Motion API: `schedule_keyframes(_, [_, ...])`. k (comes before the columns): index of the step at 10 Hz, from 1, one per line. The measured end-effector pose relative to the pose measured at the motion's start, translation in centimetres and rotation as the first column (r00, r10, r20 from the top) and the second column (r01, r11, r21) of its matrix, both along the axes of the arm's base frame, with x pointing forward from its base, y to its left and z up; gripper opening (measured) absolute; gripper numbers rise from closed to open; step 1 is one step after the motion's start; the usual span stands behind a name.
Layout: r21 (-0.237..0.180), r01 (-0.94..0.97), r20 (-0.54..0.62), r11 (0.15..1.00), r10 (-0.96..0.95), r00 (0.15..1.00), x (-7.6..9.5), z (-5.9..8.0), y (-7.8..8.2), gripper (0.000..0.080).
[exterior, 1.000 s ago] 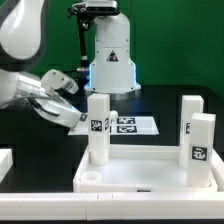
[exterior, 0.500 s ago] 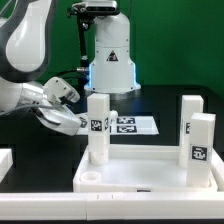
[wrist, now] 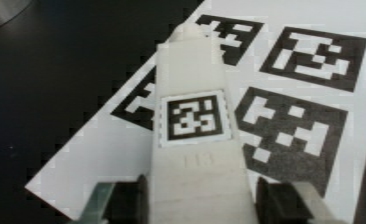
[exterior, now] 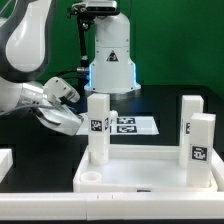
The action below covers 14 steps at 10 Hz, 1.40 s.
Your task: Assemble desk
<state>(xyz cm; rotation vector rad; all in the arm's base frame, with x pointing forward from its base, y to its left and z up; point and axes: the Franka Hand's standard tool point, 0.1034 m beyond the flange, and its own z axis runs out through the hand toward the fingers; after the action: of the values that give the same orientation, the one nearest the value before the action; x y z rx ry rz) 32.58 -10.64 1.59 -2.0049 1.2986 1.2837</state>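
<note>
Right now I see the hand [exterior: 68,120] low over the black worktop [exterior: 30,140], toward the exterior view's left, just beside the marker board [exterior: 135,125]. Through the wrist view the hand [wrist: 194,200] is closed on a white square leg [wrist: 194,130]: both fingers [wrist: 109,200] press the leg's sides, with no gap showing. That leg carries a black-and-white tag [wrist: 196,114] on the face toward the camera and lies across the marker board [wrist: 91,170], whose printed tags show behind it. In the exterior view I can only make out the held leg as a white bit [exterior: 82,122] at the hand and a round peg end past the standing leg on the left.

The desk panel [exterior: 140,172] lies flat at the near edge of the worktop, rim up, with a round corner socket [exterior: 90,178] open at its near corner on the exterior view's left. Three legs stand upright on the panel: one [exterior: 98,130] near that corner on the exterior view's left, two [exterior: 189,118] [exterior: 200,150] on the exterior view's right side, each tagged. I can't tell how deep they sit in their sockets.

Another white piece [exterior: 5,165] pokes in at the exterior view's left edge; too cropped to identify.
</note>
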Motion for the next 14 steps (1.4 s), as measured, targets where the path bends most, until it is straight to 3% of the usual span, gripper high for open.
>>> schedule_keyframes(1, [0.008, -0.006, 0.005, 1.000, 0.006, 1.000, 0.3, 0.7, 0.1, 0.0282])
schedule_keyframes(2, [0.035, -0.014, 0.033, 0.999, 0.013, 0.999, 2.1, 3.2, -0.2, 0.0282])
schedule_keyframes(3, [0.010, -0.043, 0.105, 0.999, 0.042, 0.994, 4.5, 5.8, -1.0, 0.0282])
schedule_keyframes(5, [-0.063, -0.104, 0.248, 0.993, 0.116, 0.962, 8.7, 10.7, -1.8, 0.0282])
schedule_keyframes(6, [-0.149, -0.148, 0.308, 0.978, 0.188, 0.933, 10.3, 12.1, -2.5, 0.0282])
schedule_keyframes(7, [-0.222, -0.126, 0.358, 0.967, 0.202, 0.912, 10.3, 11.2, -2.1, 0.0282])
schedule_keyframes(8, [-0.254, -0.116, 0.380, 0.960, 0.209, 0.901, 10.1, 10.9, -1.8, 0.0282])
schedule_keyframes(9, [-0.317, -0.101, 0.440, 0.943, 0.241, 0.865, 11.2, 11.1, -2.3, 0.0282])
schedule_keyframes(11, [-0.395, -0.095, 0.527, 0.914, 0.310, 0.791, 14.3, 13.6, -4.3, 0.0282])
schedule_keyframes(12, [-0.466, -0.109, 0.555, 0.878, 0.386, 0.737, 17.2, 15.1, -4.4, 0.0282])
schedule_keyframes(13, [-0.514, -0.145, 0.565, 0.846, 0.461, 0.685, 18.8, 16.4, -3.0, 0.0282])
schedule_keyframes(14, [-0.562, -0.099, 0.592, 0.821, 0.483, 0.645, 19.6, 16.3, -2.9, 0.0282])
